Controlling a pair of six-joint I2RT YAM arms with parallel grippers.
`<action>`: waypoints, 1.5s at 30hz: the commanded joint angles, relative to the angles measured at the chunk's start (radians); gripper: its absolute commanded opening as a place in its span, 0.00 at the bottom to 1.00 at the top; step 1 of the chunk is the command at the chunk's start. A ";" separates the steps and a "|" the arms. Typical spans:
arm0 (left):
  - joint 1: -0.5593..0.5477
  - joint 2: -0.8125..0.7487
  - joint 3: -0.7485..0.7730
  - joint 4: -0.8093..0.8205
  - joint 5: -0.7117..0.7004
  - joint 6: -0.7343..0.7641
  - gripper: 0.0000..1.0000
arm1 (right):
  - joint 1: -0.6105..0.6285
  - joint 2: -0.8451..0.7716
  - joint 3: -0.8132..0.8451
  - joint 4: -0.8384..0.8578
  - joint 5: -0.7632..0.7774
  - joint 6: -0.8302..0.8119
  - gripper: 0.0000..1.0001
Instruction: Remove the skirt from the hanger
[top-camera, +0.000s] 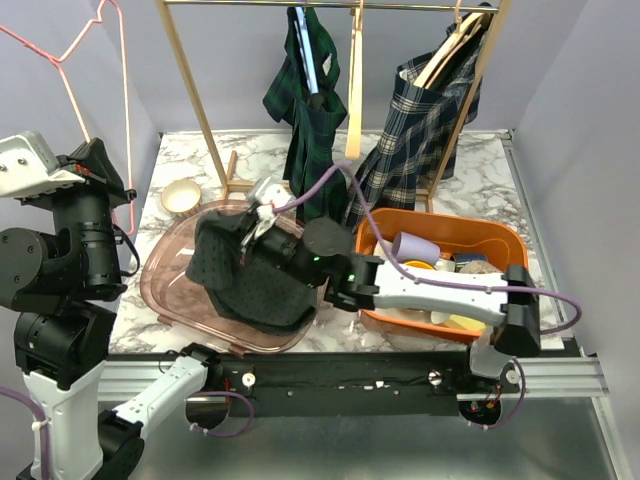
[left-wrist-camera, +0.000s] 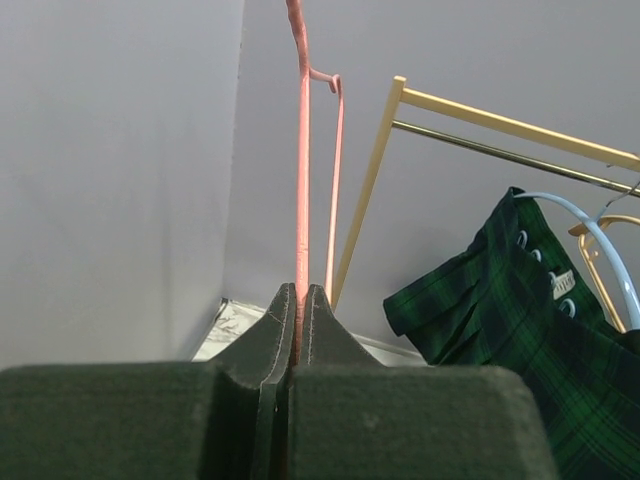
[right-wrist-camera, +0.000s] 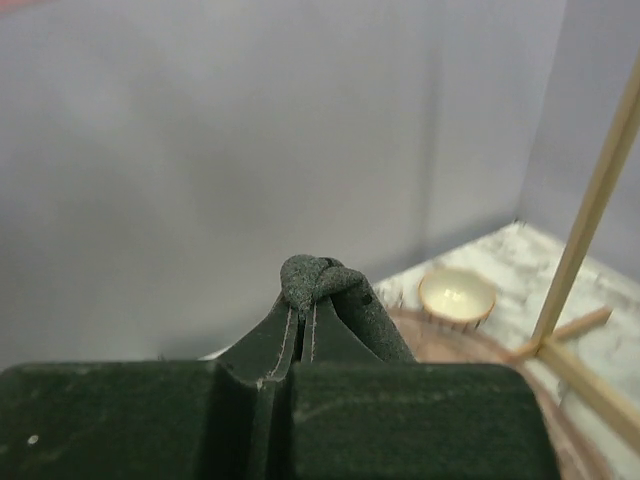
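My left gripper (top-camera: 116, 186) is shut on the bare pink wire hanger (top-camera: 126, 110) and holds it high at the far left; in the left wrist view the hanger wire (left-wrist-camera: 302, 150) rises from between the closed fingertips (left-wrist-camera: 298, 297). My right gripper (top-camera: 262, 214) is shut on a fold of the dark grey-green dotted skirt (top-camera: 250, 280), which hangs down into the pink translucent tray (top-camera: 165, 275). In the right wrist view the skirt fold (right-wrist-camera: 322, 278) bulges above the closed gripper (right-wrist-camera: 305, 308). The skirt is apart from the hanger.
A wooden clothes rack (top-camera: 190, 90) at the back carries a green plaid skirt (top-camera: 310, 110) and a navy plaid one (top-camera: 425, 140) on hangers. A small cream bowl (top-camera: 182, 195) sits behind the tray. An orange bin (top-camera: 505, 240) with several items stands at right.
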 joint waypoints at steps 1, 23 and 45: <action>0.002 -0.004 -0.037 0.026 0.029 -0.015 0.00 | -0.015 0.068 -0.045 0.052 -0.014 0.119 0.01; 0.002 0.079 -0.106 -0.207 0.367 -0.078 0.00 | -0.053 -0.264 -0.333 -0.331 0.146 0.251 0.98; 0.002 0.295 -0.117 0.146 0.330 0.070 0.00 | -0.052 -0.648 -0.458 -0.442 -0.005 0.326 1.00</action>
